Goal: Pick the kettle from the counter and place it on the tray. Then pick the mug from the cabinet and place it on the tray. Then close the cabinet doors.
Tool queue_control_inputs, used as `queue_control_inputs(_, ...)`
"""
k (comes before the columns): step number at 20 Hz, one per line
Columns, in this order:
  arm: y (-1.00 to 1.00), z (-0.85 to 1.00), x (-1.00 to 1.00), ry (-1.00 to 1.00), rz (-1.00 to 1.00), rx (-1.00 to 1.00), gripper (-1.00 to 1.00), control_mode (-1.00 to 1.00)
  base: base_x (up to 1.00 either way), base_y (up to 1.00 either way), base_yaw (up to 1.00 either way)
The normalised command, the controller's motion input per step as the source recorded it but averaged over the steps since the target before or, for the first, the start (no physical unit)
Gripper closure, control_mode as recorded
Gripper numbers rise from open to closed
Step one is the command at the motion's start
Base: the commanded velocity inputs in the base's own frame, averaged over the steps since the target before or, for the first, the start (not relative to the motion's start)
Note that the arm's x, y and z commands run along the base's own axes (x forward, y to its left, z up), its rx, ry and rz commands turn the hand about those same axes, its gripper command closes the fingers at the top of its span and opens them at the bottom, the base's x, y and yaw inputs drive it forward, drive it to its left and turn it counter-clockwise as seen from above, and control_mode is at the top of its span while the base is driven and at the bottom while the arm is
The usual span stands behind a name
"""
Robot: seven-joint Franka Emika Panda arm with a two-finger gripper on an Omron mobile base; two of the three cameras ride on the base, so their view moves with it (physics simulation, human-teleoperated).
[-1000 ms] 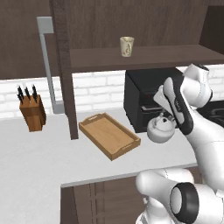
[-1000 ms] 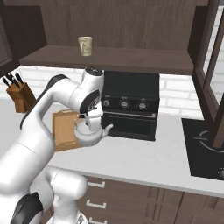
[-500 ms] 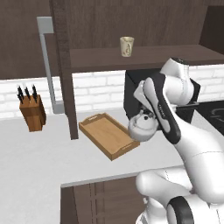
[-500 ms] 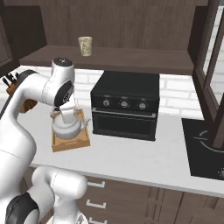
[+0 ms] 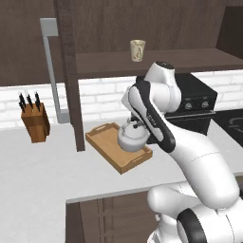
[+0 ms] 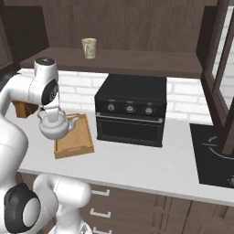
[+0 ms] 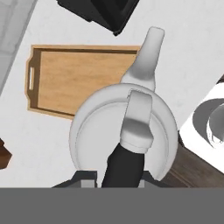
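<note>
Silver-grey kettle [image 5: 131,138] in gripper [image 6: 51,111], above wooden tray [image 5: 105,146]

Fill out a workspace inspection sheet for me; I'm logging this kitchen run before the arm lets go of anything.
Surface: pale counter, bare in front of the tray.
Job's things: kettle held in the air over the near end of the wooden tray, not set down; mug upright on the cabinet shelf; cabinet doors open.
Clutter: knife block at the counter's left, apart from the tray.
Grippers: gripper shut on the kettle's handle.
Cables: nothing seen.
Surroundings: black oven beside the tray; cooktop past it; white brick backsplash.
</note>
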Motion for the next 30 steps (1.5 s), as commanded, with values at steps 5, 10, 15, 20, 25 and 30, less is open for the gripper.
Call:
queue_control_inputs(5, 0.36, -0.14, 0.59, 0.04, 0.0, 0.0, 1.0, -1.0, 0.0, 0.0, 0.0)
queue_control_inputs(10, 0.19, -0.2, 0.5, 0.0, 0.0, 0.0, 1.0, -1.0, 0.0, 0.0, 0.0)
queue_control_inputs(15, 0.09, -0.27, 0.48, 0.0, 0.0, 0.0, 1.0, -1.0, 0.0, 0.0, 0.0)
queue_control_inputs(20, 0.07, -0.34, 0.48, 0.0, 0.0, 0.0, 1.0, -1.0, 0.0, 0.0, 0.0)
queue_control_inputs(25, 0.02, -0.36, 0.4, 0.0, 0.0, 0.0, 1.0, -1.0, 0.0, 0.0, 0.0)
queue_control_inputs(30, 0.0, -0.3, 0.29, 0.0, 0.0, 0.0, 1.0, -1.0, 0.0, 0.0, 0.0)
